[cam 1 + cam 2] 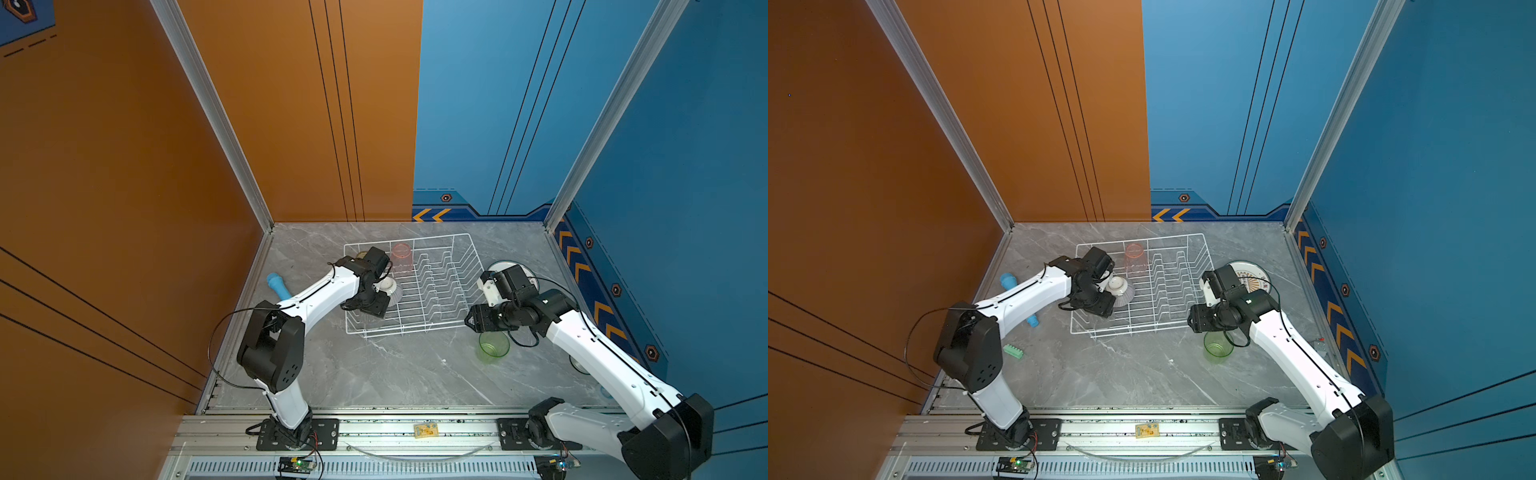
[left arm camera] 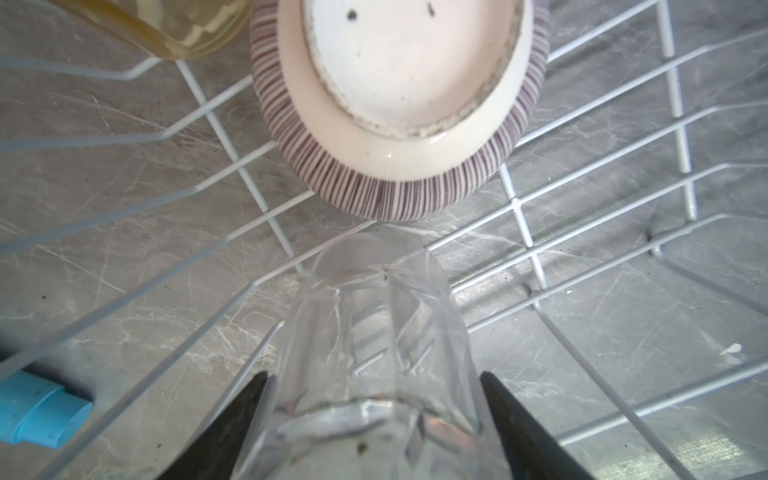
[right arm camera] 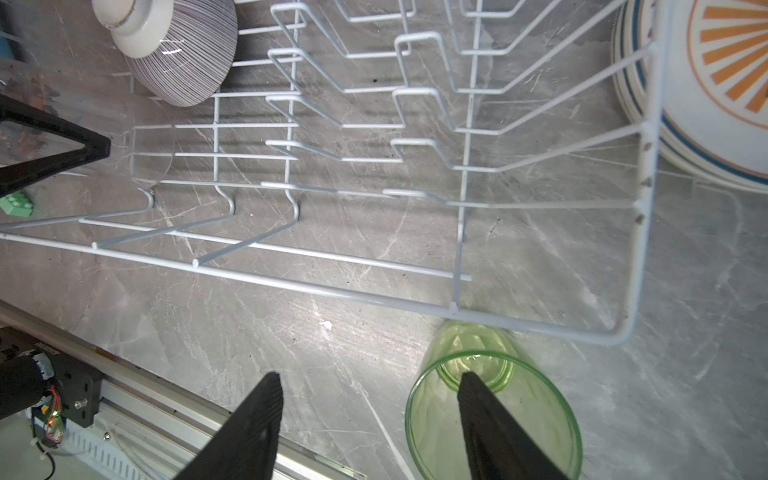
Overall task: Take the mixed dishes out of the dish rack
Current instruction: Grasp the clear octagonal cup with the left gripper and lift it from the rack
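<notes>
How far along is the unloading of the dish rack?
Done: the plate stack and green tumbler stand outside the dish rack. In hand: the left gripper is closed on the clear tumbler, inside the rack. Left: the striped bowl, pink tumbler and yellow tumbler sit in the rack. The right gripper hangs open by the green tumbler.

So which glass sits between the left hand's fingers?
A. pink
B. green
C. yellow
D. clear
D: in the left wrist view the left hand has a finger on each side of the clear glass.
</notes>
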You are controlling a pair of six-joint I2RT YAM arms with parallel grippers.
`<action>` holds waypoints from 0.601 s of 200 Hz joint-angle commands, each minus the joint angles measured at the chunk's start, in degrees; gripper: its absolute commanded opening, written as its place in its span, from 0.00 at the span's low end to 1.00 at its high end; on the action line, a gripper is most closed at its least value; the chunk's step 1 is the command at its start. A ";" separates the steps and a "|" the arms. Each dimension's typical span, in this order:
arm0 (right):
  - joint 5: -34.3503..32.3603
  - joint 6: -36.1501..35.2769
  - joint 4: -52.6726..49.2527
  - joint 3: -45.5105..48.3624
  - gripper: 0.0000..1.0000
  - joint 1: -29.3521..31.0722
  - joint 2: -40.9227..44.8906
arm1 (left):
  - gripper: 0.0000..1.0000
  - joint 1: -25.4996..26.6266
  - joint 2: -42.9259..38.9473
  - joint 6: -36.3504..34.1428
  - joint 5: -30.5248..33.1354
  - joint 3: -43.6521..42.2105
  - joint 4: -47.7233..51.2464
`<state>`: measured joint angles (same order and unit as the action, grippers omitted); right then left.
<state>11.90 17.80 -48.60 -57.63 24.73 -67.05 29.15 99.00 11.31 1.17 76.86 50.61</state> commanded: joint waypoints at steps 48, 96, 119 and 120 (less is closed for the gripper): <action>16.09 0.86 8.92 2.84 0.66 -0.21 1.47 | 0.47 -1.17 -5.53 -1.47 -6.95 0.66 0.72; 25.86 3.00 15.04 4.77 0.64 -0.21 1.83 | 0.46 -1.77 -8.37 -1.56 -10.50 0.66 0.49; 30.71 5.50 20.05 6.56 0.63 -0.08 2.18 | 0.46 -2.18 -10.02 -1.40 -14.49 0.50 -0.73; 30.94 5.63 20.26 6.65 0.63 -0.06 2.18 | 0.46 -2.17 -10.17 -1.39 -14.64 0.53 -0.75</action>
<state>35.33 20.34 -34.92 -52.97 24.73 -66.22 27.73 92.09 10.37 -7.99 76.86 50.59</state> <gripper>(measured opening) 0.637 0.750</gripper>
